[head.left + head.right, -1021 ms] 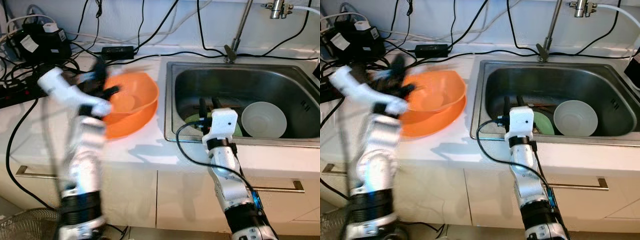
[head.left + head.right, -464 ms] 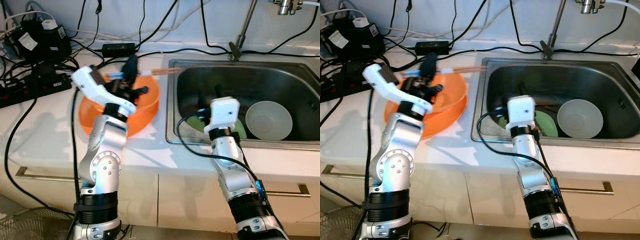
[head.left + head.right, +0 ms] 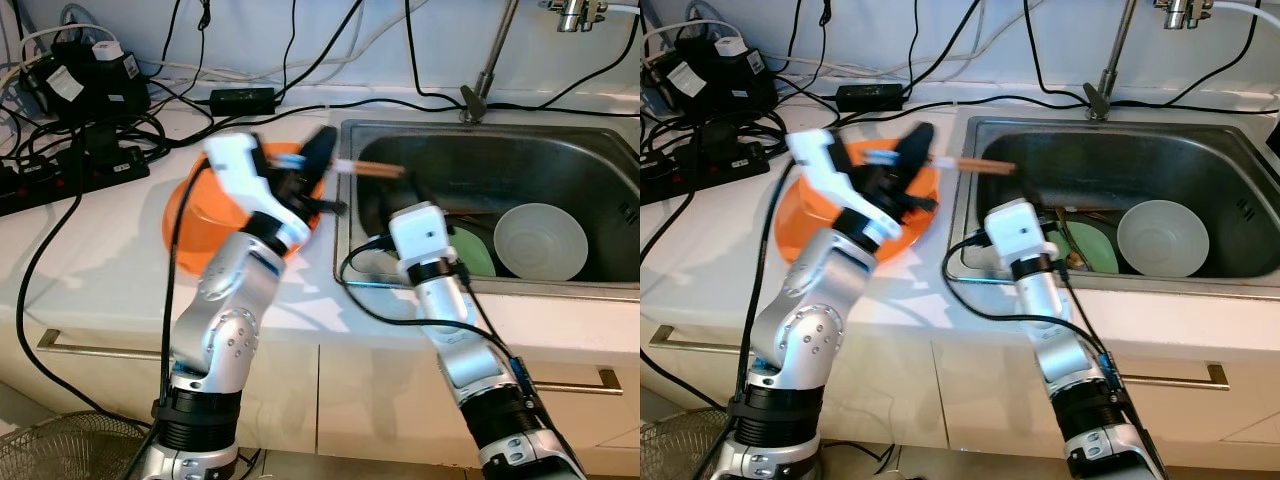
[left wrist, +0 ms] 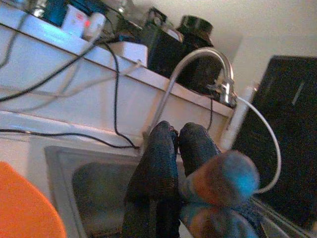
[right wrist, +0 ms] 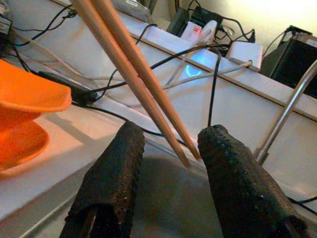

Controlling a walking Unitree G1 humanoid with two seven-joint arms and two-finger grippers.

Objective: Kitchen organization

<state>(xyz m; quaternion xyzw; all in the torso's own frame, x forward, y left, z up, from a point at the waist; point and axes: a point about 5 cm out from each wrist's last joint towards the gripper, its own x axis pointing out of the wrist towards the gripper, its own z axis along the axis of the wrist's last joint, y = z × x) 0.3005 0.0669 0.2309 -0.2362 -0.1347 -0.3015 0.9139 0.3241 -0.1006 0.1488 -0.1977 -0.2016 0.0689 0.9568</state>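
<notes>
Over sink's (image 3: 610,165) left rim, left gripper (image 3: 318,165) clamping chopsticks (image 3: 983,165), long axis near level, tips pointing right over basin. Right gripper (image 5: 163,173) gaping beneath them. Sink holding white bowl (image 3: 540,240), green plate (image 3: 478,252). Orange bowls (image 3: 805,215) sitting stacked on counter (image 3: 70,260).

The left gripper (image 4: 176,144) reaches out over a steel sink (image 4: 94,186), its two black fingers (image 4: 158,158) pressed close together; a blurred blue and brown object (image 4: 225,178) sits against them, too soft to identify; an orange bowl edge (image 4: 25,206) cuts into one corner; a curved chrome faucet (image 4: 198,62) rises behind the fingertips, with a white hose (image 4: 267,144) looping beside it; black cables (image 4: 116,94) trail down the white backsplash (image 4: 64,94); dark appliances (image 4: 183,44) line the ledge above; a black panel (image 4: 287,134) stands past the faucet.
</notes>
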